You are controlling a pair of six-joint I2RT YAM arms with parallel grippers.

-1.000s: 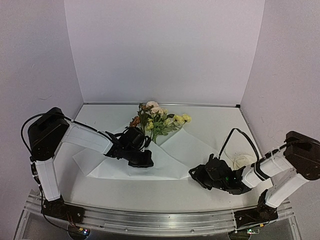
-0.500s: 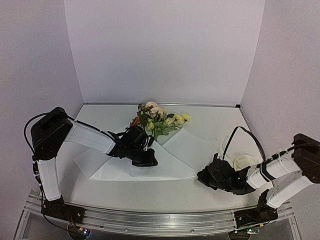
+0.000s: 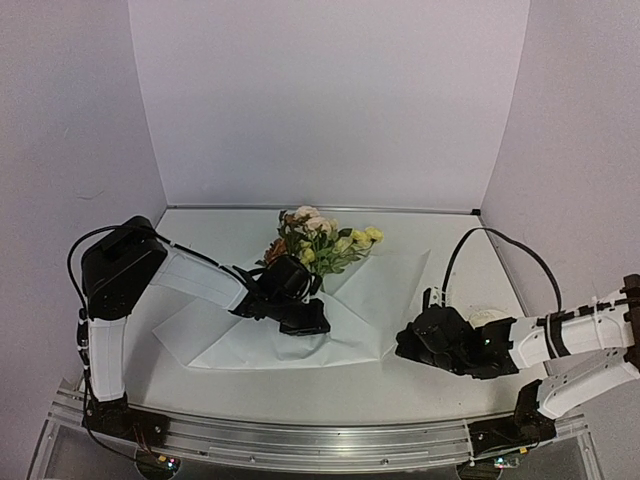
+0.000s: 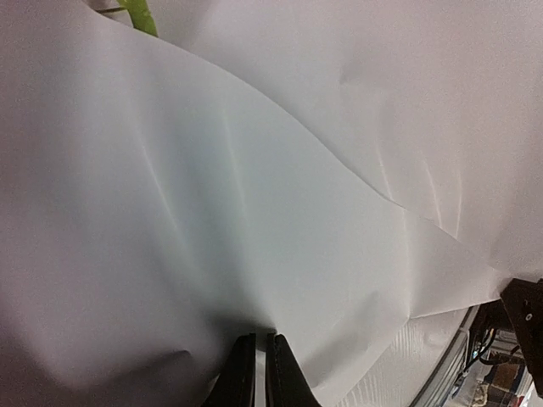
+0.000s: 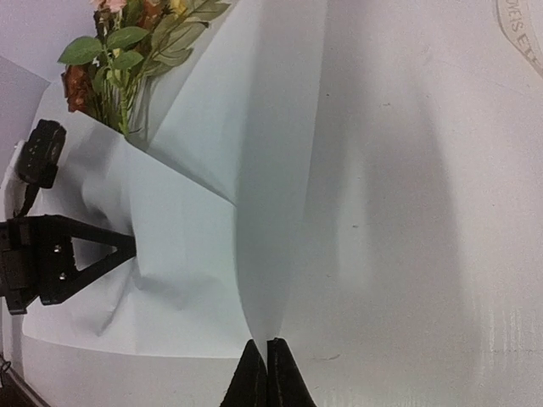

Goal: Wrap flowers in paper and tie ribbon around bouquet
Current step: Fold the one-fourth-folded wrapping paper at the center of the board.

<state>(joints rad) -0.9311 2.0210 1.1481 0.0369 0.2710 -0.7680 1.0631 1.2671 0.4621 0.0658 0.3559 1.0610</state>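
Item: bouquet wrapping, paper-folding stage; ribbon not yet in use. Flowers [image 3: 318,238]: a mixed yellow, cream-pink and orange bunch with green leaves at the far middle of the table [image 3: 215,235]. The blooms project past the far edge of the paper [image 3: 355,300], and the stems are hidden under its folds. Paper: a large thin white sheet lying spread and creased, with one flap raised over the stems and a second flap reaching out to the right. Left gripper [image 4: 254,360]: fingers pinched together on a gathered fold of the paper just on the near side of the bunch, pinning it over the stems. Right gripper [image 5: 267,360]: fingers closed on the paper's near right edge, low to the table, with the sheet rising in a crease from the tips. Ribbon [image 3: 490,319]: a cream coil lying on the table beside the right arm, apart from the paper and untouched. Step in hand, as judged: closing the second flap across the stems to form the cone. The next move likely calls for the right gripper to lift its edge and carry it leftward over the bunch while the left holds its pinch. The sheet looks thin enough to slip or tear if pulled hard, and the blooms could shift. Surface: smooth white tabletop with an aluminium rail [image 3: 300,440] along the near edge. Room: plain pale lilac-white walls [image 3: 330,100] on three sides. A black cable [image 3: 470,255] loops above the right arm.
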